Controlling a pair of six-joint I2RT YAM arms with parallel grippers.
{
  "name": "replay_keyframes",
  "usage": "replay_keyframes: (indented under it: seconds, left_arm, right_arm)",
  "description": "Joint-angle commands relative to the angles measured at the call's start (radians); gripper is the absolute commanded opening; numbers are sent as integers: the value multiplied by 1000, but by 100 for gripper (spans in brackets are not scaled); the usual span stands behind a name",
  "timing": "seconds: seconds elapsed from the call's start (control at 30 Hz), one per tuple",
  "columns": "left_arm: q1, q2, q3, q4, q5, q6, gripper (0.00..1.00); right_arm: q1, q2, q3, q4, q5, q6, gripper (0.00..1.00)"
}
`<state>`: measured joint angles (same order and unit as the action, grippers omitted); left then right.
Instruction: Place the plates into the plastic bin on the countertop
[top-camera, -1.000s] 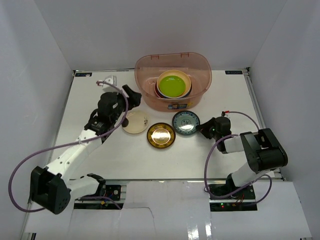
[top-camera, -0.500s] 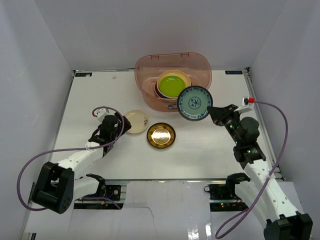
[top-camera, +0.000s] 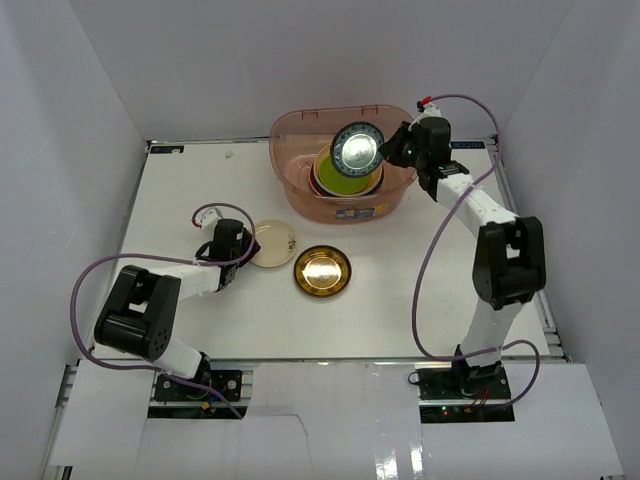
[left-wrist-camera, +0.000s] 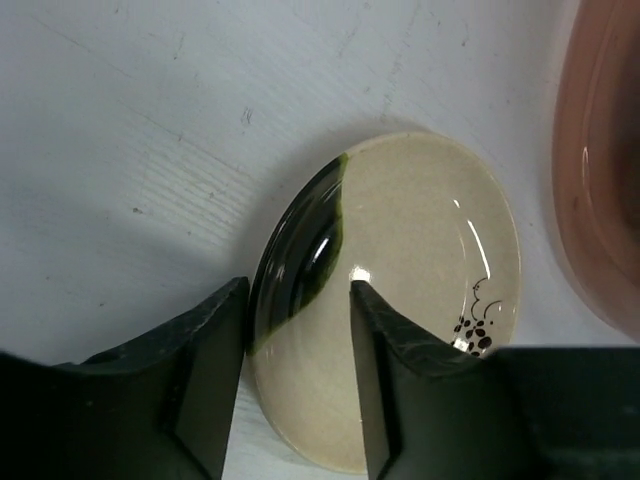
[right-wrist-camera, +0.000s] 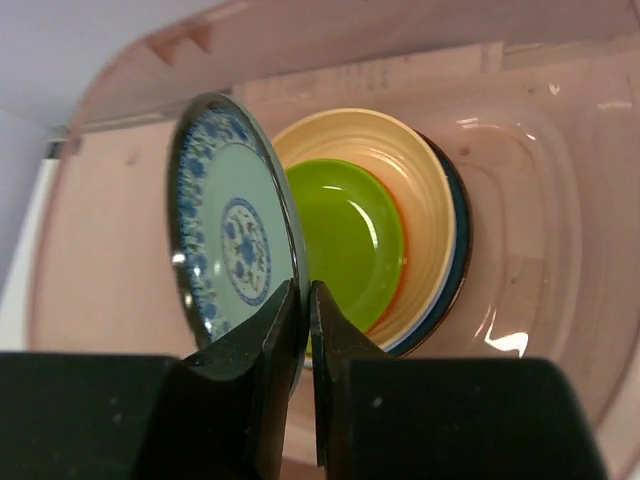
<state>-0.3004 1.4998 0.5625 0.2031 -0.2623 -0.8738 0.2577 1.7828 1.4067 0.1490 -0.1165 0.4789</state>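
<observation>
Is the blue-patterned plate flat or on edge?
Nearly flat: right fingers pinch the blue-patterned plate by its rim, tilted above the stack in the plastic bin.

Glossy cream plate (left-wrist-camera: 420, 250) and patterned plate (right-wrist-camera: 232, 235), translucent plastic bin (top-camera: 300, 196).

- left arm (top-camera: 180, 272): white tube links, black blocky joints.
- right arm (top-camera: 480, 207): the same white links and black joints.
- purple cable (top-camera: 416, 300) hanging in a loose loop beside each arm; red tip (top-camera: 424, 100) on the right one.
- left gripper (left-wrist-camera: 295, 300): two dark, matte, wedge-shaped fingers (left-wrist-camera: 205, 380).
- right gripper (right-wrist-camera: 303, 292): dark fingers too.
</observation>
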Motion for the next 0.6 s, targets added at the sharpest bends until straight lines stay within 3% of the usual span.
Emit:
replay_keyframes:
  seconds: [0.0,0.07,0.1,0.13,0.2,0.3,0.4,0.53,0.57]
  left_arm:
    - [9,16,20,7,-9,-8,52]
    - [9,5,7,1,-38,-10,38]
    - [9,-3,-7,2,-46,-11,31]
    - [9,-12,-12,2,-63,-11,14]
    - [9,-47,-19,-13,-74,-7,0]
    - [9,-132,-38,-39,-68,-4,0]
    - [9,-277,-78,-50,-16,-5,0]
    - [-8,-514,-95,-138,67,28,0]
    - [-11,-570,-92,-189,83,36,0]
  right_arm:
    - [12,119,148,-68,5,-45,16]
    - [17,182,253,-117,-26,-37,23]
    - [21,234,285,-135,-34,-34,35]
    - [26,253,335,-166,-35,-36,45]
    - [31,274,366,-204,-46,-42,63]
    - [31,199,324,-184,-74,-54,73]
    - [31,28,156,-109,-75,-62,80]
    - [35,-347,-258,68,-104,-19,79]
    - [43,-414,-443,130,-101,-8,76]
